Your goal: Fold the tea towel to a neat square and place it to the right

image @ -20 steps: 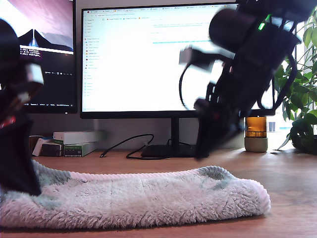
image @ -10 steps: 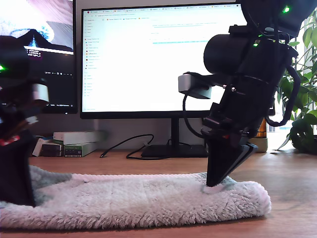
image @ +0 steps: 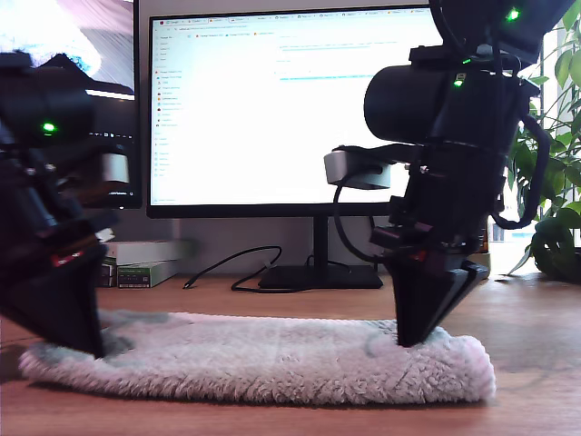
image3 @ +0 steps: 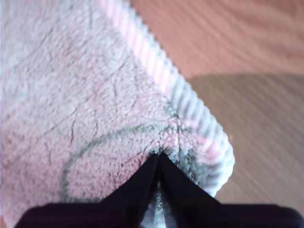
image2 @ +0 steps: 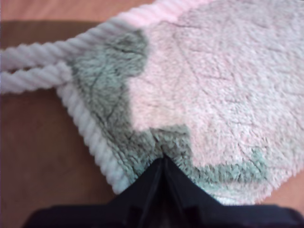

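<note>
Tea towel (image: 263, 359) is lying flat along the wooden desk (image: 526, 400), spanning lower frame. One gripper (image: 419, 338) is pressing its tip into the towel right of centre; another gripper (image: 77, 345) is touching the towel's end at lower left. Big monitor (image: 272, 109) is glowing behind, plant (image: 554, 182) sitting at right edge.

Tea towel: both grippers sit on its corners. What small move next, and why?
Probably turn the towel on the desk, left end swinging back and right end coming forward. In the wrist views, my first gripper and my second gripper each have jaws closed to a point on a corner of the fluffy off-white tea towel, which lies flat on the wooden desk. Turning it should set the towel end-on to the camera.
</note>
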Robot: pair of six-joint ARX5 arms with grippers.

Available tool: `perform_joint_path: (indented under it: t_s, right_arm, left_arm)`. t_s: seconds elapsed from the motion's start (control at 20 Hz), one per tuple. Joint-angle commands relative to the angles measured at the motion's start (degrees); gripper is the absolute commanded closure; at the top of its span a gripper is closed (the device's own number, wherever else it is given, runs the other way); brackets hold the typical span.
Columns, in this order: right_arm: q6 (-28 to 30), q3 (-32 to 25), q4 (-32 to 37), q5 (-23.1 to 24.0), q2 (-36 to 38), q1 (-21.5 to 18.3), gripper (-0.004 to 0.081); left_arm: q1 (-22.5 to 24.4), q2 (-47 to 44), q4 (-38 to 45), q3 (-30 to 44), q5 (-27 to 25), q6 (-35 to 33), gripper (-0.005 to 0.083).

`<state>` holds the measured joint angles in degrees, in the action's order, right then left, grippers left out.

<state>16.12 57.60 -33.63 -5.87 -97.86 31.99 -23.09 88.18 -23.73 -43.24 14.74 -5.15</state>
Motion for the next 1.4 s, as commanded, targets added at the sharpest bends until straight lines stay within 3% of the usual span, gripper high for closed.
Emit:
perform_joint_path:
  t_s: [0.0,0.4,0.75,1.0,1.35]
  right_arm:
    - [-1.25,-1.03,-2.93,0.50,-1.36,0.81,0.0777]
    - [-4.72,-1.03,-7.41,0.42,-1.36,7.58,0.0777]
    - [-9.16,-1.03,-9.51,0.33,-1.31,11.06,0.0777]
    - [-12.37,-1.01,-8.85,-4.76,-1.31,12.79,0.0777]
    - [-15.54,-1.01,-6.99,-7.19,-1.31,14.67,0.0777]
  left_arm:
    - [0.61,5.09,-0.24,1.01,-2.58,-1.22,0.0795]
    - [-0.33,14.27,0.24,-7.91,-3.26,-5.35,0.0795]
    - [-2.10,19.37,3.15,-13.49,-3.26,-7.21,0.0795]
    - [-5.25,21.42,3.87,-17.46,-3.28,-8.46,0.0795]
    - [-8.46,27.06,4.28,-23.28,-3.32,-9.92,0.0795]
